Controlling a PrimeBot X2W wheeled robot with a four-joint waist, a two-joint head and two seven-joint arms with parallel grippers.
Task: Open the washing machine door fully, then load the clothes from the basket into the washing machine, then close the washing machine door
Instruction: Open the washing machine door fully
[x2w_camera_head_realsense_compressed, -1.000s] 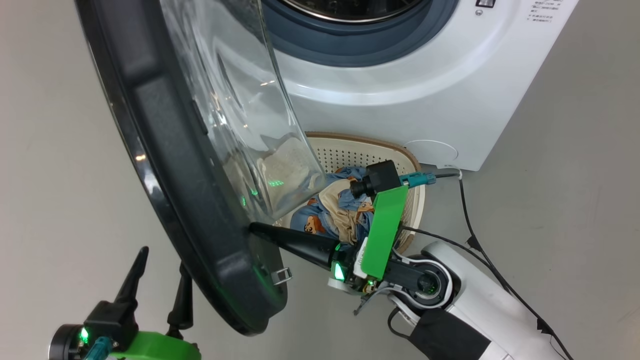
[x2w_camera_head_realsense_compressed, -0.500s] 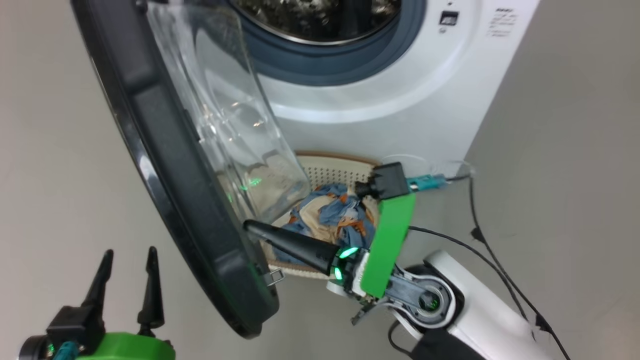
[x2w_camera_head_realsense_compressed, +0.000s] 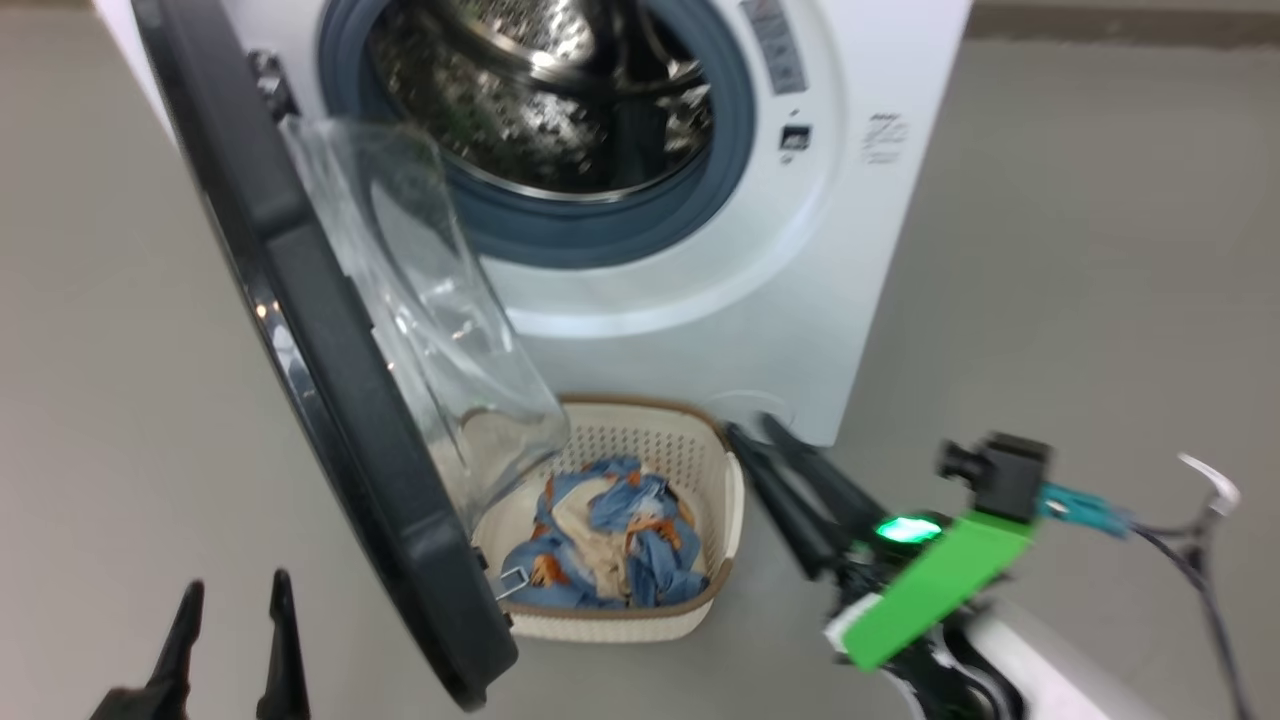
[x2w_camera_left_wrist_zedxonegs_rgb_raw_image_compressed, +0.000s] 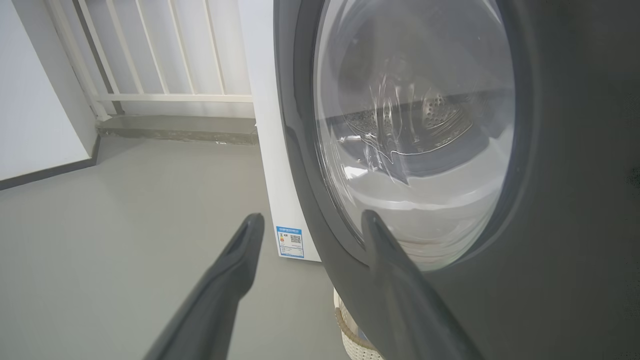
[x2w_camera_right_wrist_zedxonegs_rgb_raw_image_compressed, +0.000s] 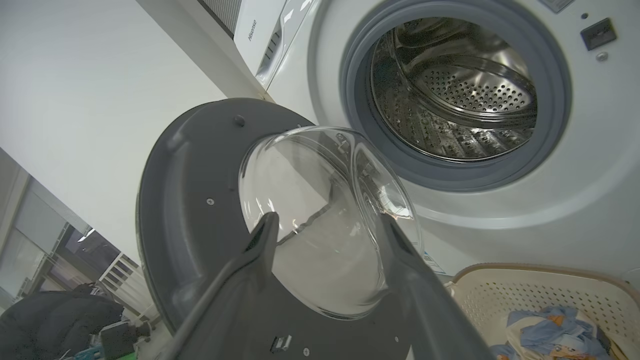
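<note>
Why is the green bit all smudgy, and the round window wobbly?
Head view: the right gripper and its green mount are smeared by blur. Left wrist view: the washing machine door warps the drum seen through its glass. Right wrist view: sharp, drum glinting.

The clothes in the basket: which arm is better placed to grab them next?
Probably right: the right end effector sits open beside the basket; the washing machine door blocks the left end effector.

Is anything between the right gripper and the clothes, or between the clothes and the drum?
Nothing visible lies between the right gripper and the clothes; the basket is open on top. The washing machine door is open, and its glass bowl overhangs the basket's left rear part, so a lift there might hit it. The drum stands unobstructed.
</note>
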